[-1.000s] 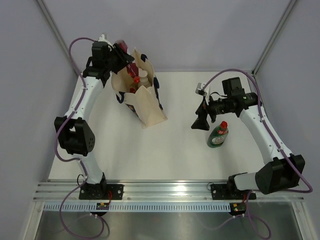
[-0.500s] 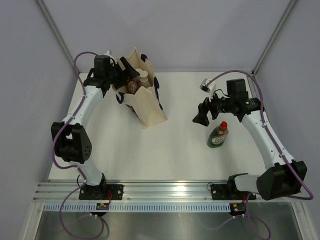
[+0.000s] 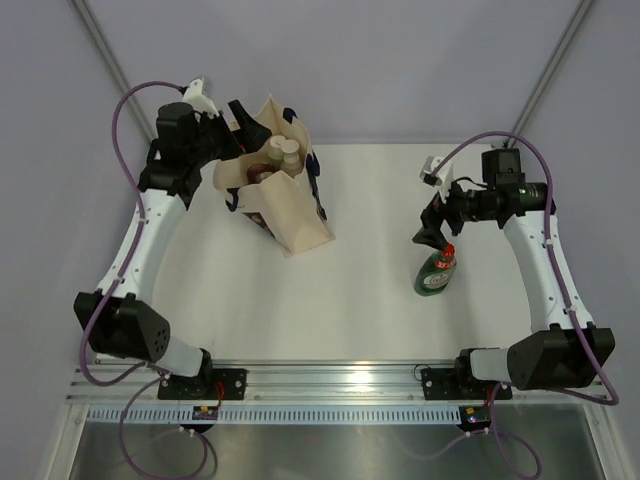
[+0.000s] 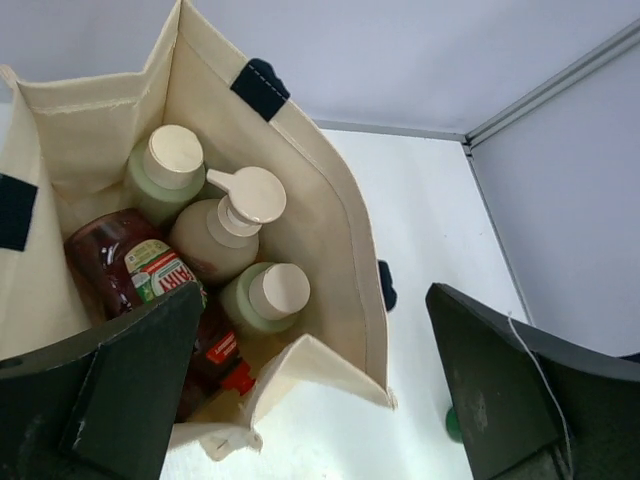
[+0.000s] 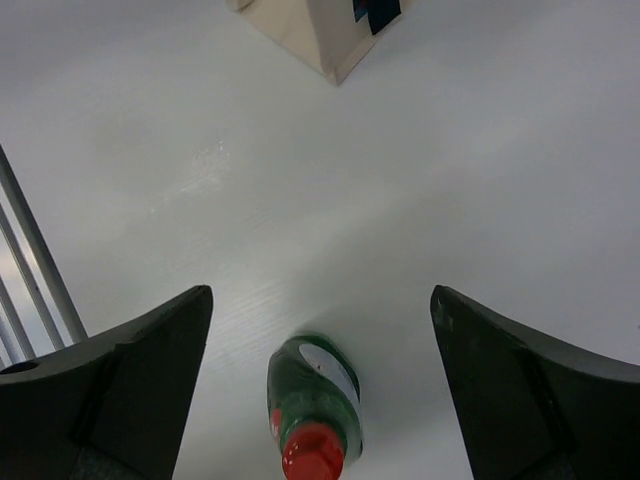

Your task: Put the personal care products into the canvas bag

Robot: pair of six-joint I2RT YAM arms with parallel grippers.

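My left claw [image 4: 312, 300] hangs wide open and empty above the canvas bag [image 4: 330, 215]. All three personal care products [image 4: 236, 225] stand inside it, beside a red sauce bottle [image 4: 125, 265]. Packing looks unfinished. Right of the bag, my right claw [image 5: 320, 290] gapes empty over a green soap bottle [image 5: 312, 395] on the counter [image 5: 450, 150]. Next, I'd grasp that soap bottle.

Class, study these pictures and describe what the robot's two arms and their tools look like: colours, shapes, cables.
The left arm and right arm have white tube links, bulky black joints and a looping purple cable each. The left tool and right tool each carry two matte black wedge-shaped fingers.
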